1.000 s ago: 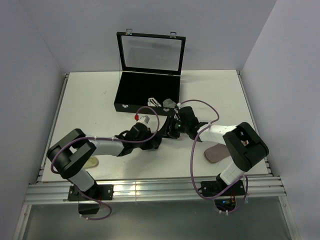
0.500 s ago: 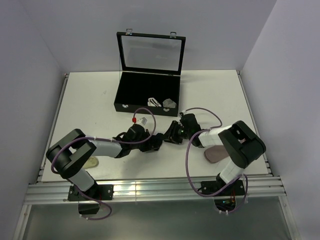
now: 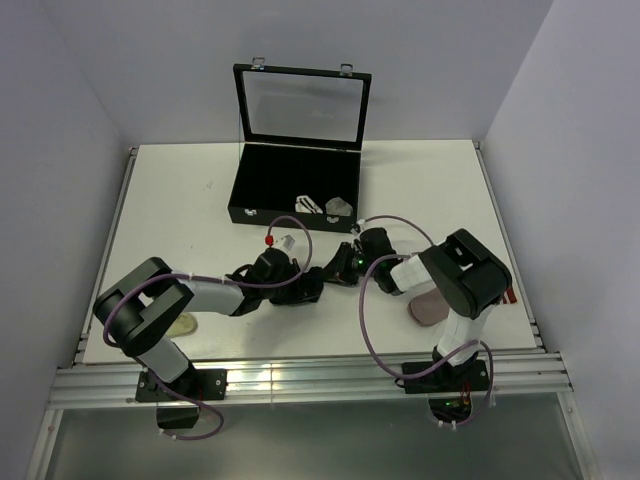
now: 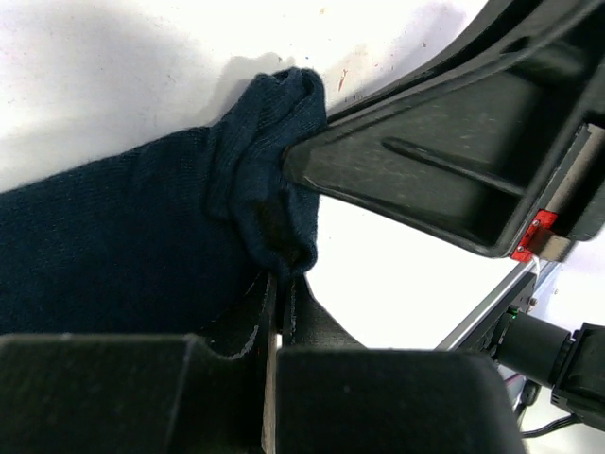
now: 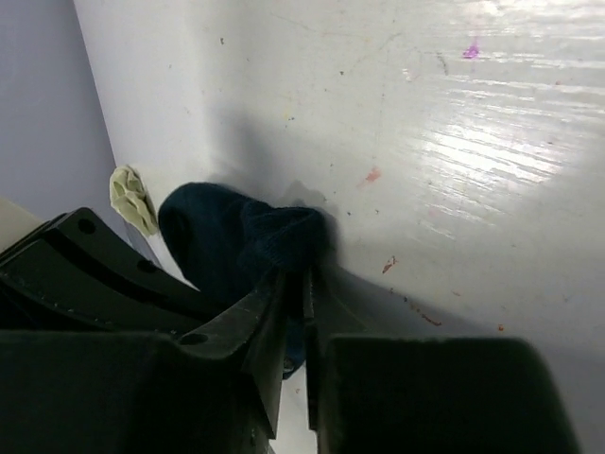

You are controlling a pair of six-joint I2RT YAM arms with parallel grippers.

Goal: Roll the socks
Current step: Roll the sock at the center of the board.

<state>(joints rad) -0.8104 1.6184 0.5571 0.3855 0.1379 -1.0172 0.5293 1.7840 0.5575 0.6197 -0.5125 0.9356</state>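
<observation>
A navy sock (image 4: 142,236) lies on the white table (image 3: 180,210), bunched into a fold at one end. My left gripper (image 4: 282,276) is shut on that folded end, and in the top view (image 3: 308,290) it is low at the table's middle. My right gripper (image 5: 304,276) is shut on the same navy sock (image 5: 236,236) from the other side, right next to the left one (image 3: 338,268). In the top view the two grippers hide the sock. Two rolled socks, a white striped one (image 3: 305,203) and a grey one (image 3: 338,207), sit in the black case (image 3: 290,170).
The open black case stands at the back middle with its lid up. A mauve sock (image 3: 432,305) lies flat at the front right. A pale yellowish sock (image 3: 183,325) lies at the front left and also shows in the right wrist view (image 5: 132,197).
My right gripper has come down and leftwards, closer to the left gripper, and its arm has folded in. The left gripper has barely moved.
</observation>
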